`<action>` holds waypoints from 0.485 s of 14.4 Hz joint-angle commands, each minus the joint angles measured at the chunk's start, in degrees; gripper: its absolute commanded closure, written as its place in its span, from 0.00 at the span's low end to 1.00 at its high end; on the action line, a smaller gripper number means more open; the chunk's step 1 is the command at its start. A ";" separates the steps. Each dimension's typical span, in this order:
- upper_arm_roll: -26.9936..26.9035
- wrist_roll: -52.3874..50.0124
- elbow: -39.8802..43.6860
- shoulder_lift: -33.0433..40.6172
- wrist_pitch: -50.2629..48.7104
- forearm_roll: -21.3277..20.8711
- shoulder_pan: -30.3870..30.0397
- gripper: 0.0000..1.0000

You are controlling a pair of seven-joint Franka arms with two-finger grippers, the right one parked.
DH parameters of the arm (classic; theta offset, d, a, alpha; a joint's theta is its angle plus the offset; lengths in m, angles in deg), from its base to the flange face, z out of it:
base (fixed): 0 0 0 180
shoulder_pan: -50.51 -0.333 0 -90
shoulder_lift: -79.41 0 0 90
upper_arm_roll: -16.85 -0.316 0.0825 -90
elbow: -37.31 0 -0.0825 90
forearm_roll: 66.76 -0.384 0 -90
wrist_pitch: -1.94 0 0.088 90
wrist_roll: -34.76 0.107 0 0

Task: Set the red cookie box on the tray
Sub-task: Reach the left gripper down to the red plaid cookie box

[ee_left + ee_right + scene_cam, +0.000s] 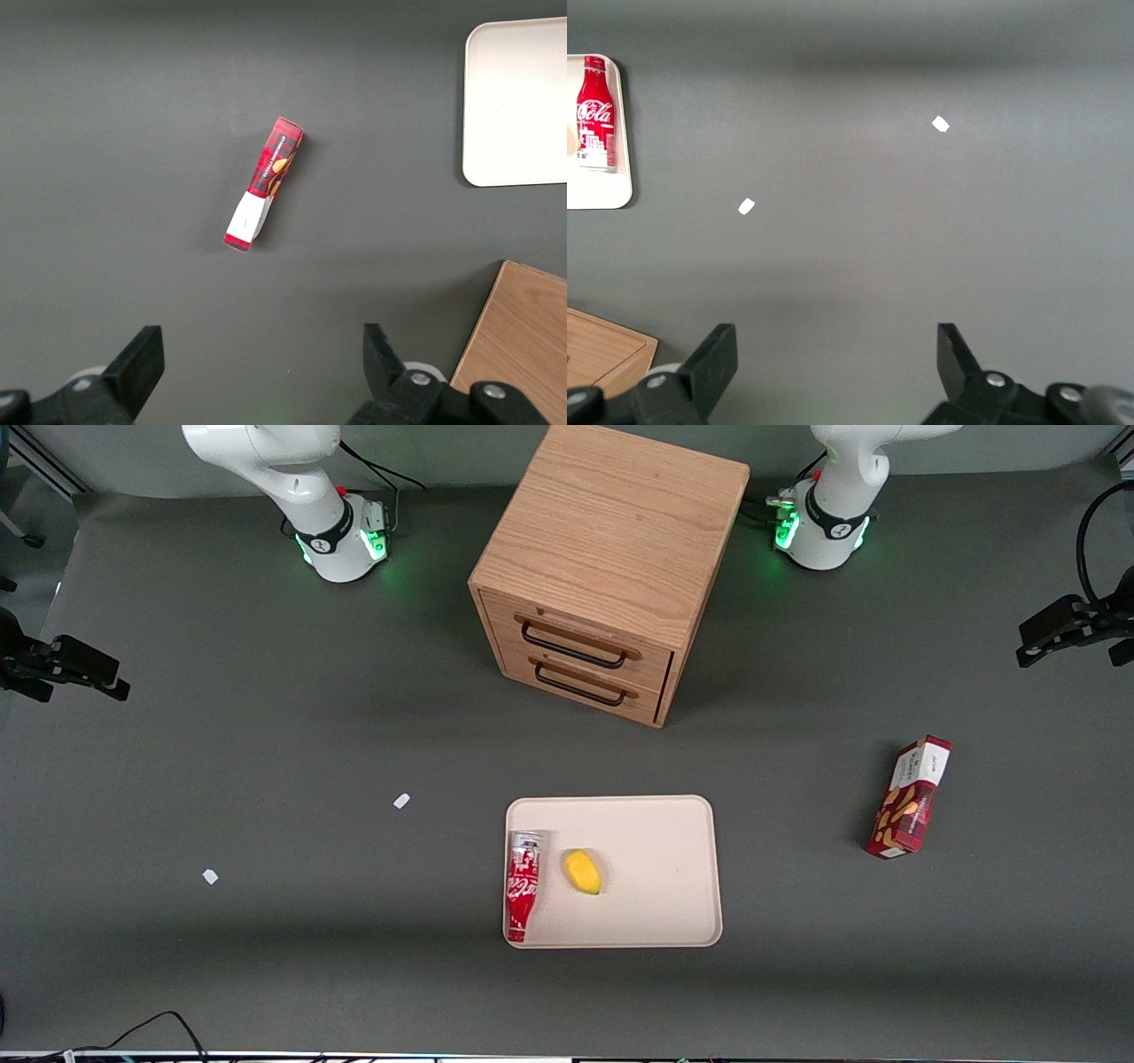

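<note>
Tray (656, 824) on table (266, 735), carrying 1 red bottle (523, 884) and 1 yellow fruit (583, 871); wooden 2-drawer cabinet (602, 567) at its 12 o'clock. Red cookie box (909, 797) lies on the table at the tray's 3 o'clock, well apart, toward the working arm's end. Claw (257, 376) raised above the table, pointing down, spread wide, holding nothing; box (263, 183) lies apart from its fingers (137, 359).

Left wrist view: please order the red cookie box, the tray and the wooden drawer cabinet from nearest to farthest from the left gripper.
The open gripper hangs above the table.
1. Wooden drawer cabinet, beside one finger.
2. Red cookie box, lying apart on the table.
3. Tray, farthest.
</note>
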 commanded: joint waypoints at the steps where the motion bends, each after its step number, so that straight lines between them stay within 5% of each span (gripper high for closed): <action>1: 0.34 -0.83 -0.25 0.24 0.54 -0.24 -0.21 0.00; 7: -0.01 0.75 -0.34 -3.53 2.74 -0.94 -0.30 0.00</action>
